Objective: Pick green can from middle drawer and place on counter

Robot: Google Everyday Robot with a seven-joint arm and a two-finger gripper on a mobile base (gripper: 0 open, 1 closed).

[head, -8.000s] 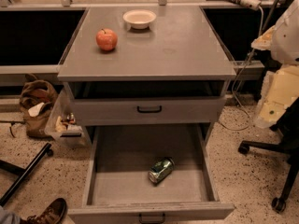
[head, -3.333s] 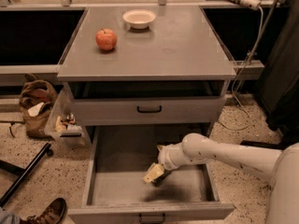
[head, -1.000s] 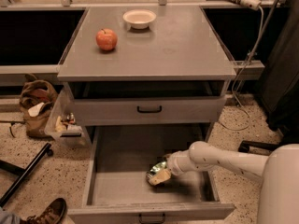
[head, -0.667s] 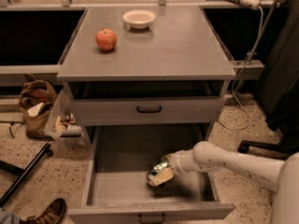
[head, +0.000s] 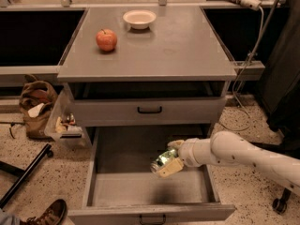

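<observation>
The green can [head: 162, 159] is held in my gripper [head: 170, 159], tilted and lifted above the floor of the open middle drawer [head: 140, 189]. My white arm reaches in from the right. The gripper's fingers [head: 170, 168] are shut on the can, one above and one below it. The counter [head: 150, 41] is the broad grey top of the cabinet, above the drawer.
A red apple [head: 106, 39] and a white bowl [head: 139, 18] stand on the counter. The shallower drawer front with a black handle [head: 150, 110] sits just above the open drawer. A brown bag [head: 36, 107] and a plastic bin [head: 65, 125] stand at the left on the floor.
My gripper closed on the can on the drawer floor and has lifted it up off the floor, after first moving well down into the drawer.
</observation>
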